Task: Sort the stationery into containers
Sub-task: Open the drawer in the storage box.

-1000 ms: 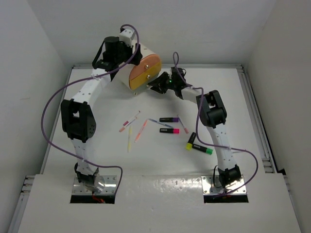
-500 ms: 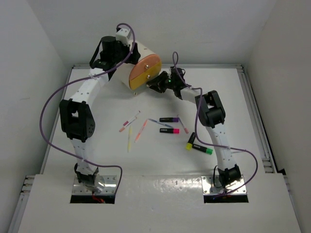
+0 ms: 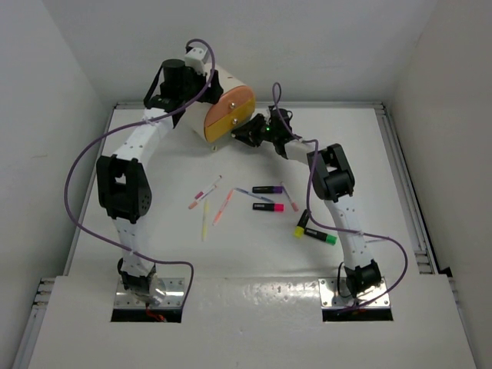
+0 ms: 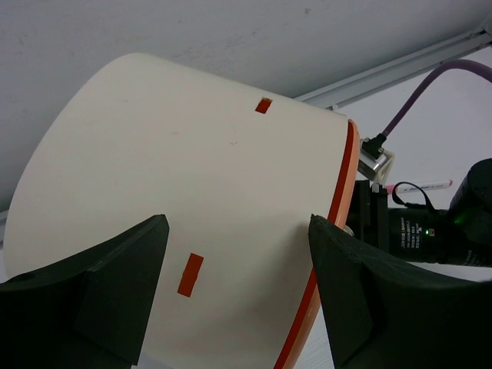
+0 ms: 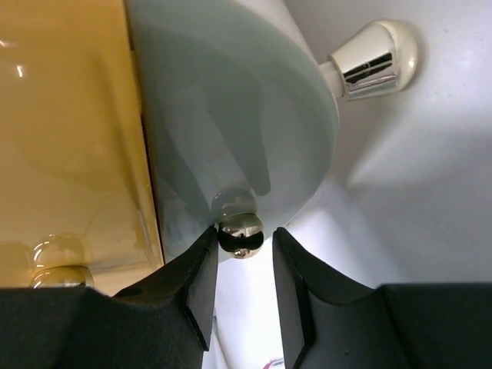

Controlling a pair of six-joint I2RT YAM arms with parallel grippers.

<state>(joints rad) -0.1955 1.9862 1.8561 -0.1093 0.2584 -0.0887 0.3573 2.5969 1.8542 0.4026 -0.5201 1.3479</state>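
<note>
Closing on shiny metal knob [image 5: 241,234] with right fingers [image 5: 184,300]; straddling cream-white, orange-fronted round cabinet [image 4: 192,192] with left fingers [image 4: 100,300] wide apart.

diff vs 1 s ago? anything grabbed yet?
The right gripper crept left toward the cabinet, its elbow following. Its fingers now flank a metal knob, but a firm clamp isn't clear. The left gripper shifted slightly left over the cabinet, open. Nothing was let go. The stationery on the table did not move.
</note>
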